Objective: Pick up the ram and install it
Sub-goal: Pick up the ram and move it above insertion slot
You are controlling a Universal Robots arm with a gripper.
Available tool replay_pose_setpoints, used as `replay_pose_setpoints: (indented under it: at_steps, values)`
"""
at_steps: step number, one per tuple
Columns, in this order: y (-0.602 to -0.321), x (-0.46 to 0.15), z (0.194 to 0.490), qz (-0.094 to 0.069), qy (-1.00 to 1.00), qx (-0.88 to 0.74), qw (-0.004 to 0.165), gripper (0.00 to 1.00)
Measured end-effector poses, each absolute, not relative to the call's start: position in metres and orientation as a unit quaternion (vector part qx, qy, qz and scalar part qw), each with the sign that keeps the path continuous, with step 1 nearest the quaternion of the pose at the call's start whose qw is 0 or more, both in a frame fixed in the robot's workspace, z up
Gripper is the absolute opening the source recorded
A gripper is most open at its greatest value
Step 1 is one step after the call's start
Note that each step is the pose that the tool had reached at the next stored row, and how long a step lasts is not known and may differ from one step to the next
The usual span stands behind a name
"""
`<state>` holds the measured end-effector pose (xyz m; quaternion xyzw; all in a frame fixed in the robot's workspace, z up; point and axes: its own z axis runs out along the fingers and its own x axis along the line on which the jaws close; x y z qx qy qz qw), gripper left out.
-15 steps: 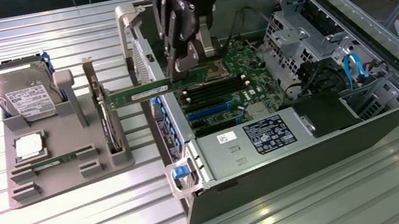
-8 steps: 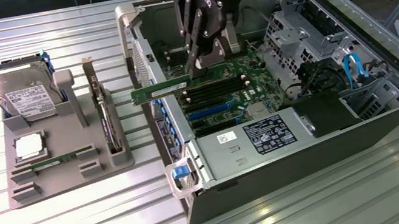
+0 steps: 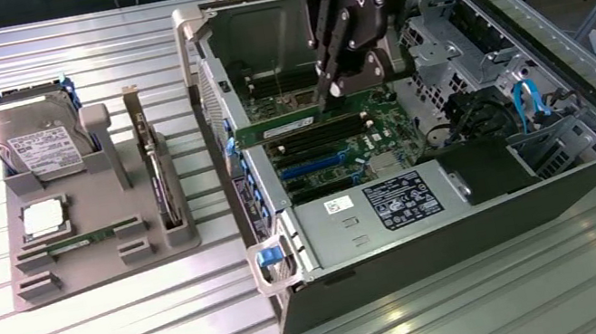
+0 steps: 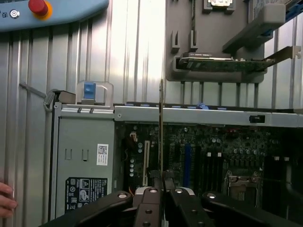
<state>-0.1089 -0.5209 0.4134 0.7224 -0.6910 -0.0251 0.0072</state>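
The ram (image 3: 279, 126) is a long thin green stick held level over the motherboard (image 3: 383, 129) inside the open computer case (image 3: 443, 224). My gripper (image 3: 331, 88) is shut on one end of it, reaching down into the case from above. In the wrist view the ram (image 4: 161, 127) shows edge-on as a thin upright line rising from between my fingertips (image 4: 152, 191). It hangs just above the row of long memory slots (image 3: 324, 135), and I cannot tell whether it touches them.
A grey holder (image 3: 105, 256) on the exterior view's left carries a hard drive (image 3: 36, 140), a silver CPU (image 3: 43, 218) and an upright expansion card (image 3: 159, 178). The power supply (image 3: 402, 199) fills the case's near end. A person's hand (image 4: 5, 198) and a pendant with a red button (image 4: 38, 7) show in the wrist view.
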Motion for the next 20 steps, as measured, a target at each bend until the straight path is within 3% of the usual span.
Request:
replay_pose_setpoints:
  at_steps: [20]
  values:
    - [-0.529, -0.040, 0.413, -0.026, -0.691, 0.722, 0.008, 0.12]
